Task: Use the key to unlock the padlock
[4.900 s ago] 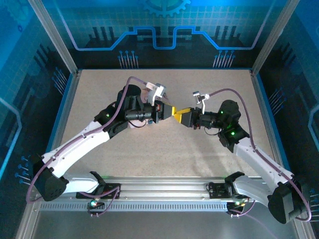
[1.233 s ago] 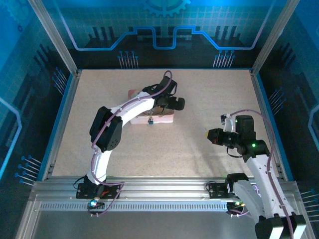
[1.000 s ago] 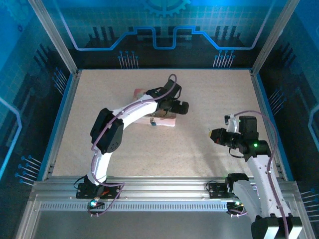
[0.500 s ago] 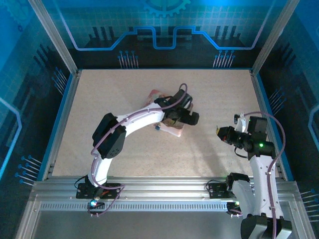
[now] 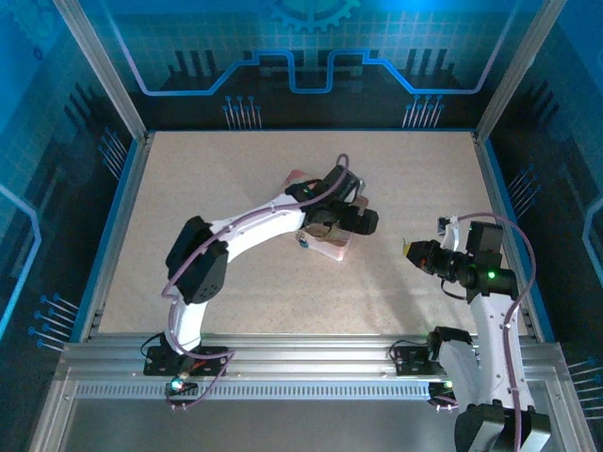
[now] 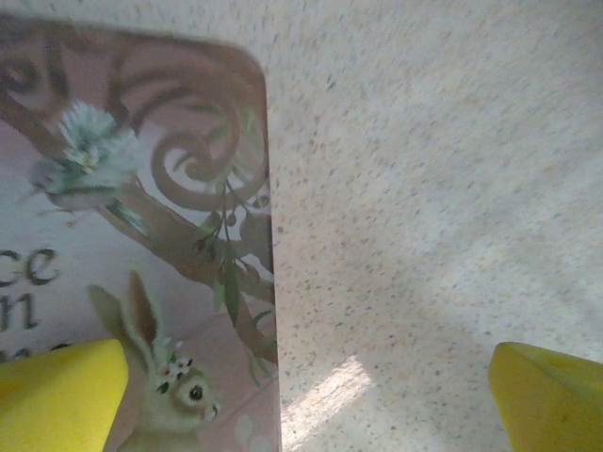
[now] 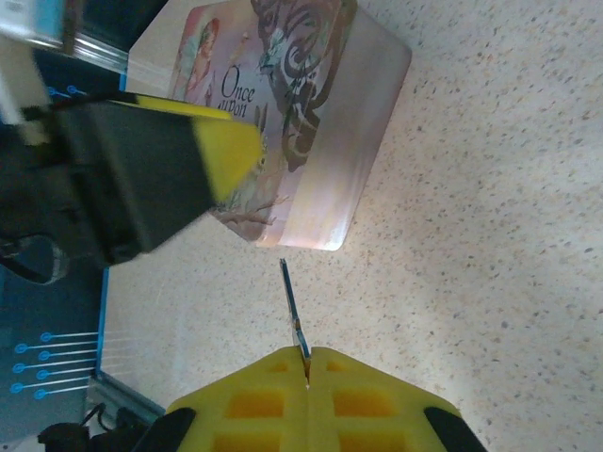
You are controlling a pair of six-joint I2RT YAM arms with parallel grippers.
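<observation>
At the near edge of the pink tin (image 7: 320, 122) sits the tiny padlock (image 5: 303, 241). The key (image 7: 290, 299) juts from the right gripper (image 7: 308, 365), clenched on it, well apart from the lock. The left gripper (image 6: 301, 405) hovers spread-jawed over the tin. The step looks like bringing key to lock; next, steady the padlock and line up the keyhole.

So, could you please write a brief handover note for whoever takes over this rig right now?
Left gripper: open and holding nothing, over a corner of the pink illustrated rectangular tin.
Right gripper: shut on the thin silvery metal key, whose blade points toward the tin without touching it.
Small dark bluish padlock: at the tin's near edge in the top view, too small to tell whether its shackle is open.
Done: the key is picked up.
Left: bring the key to the padlock, insert it and turn it.
</observation>
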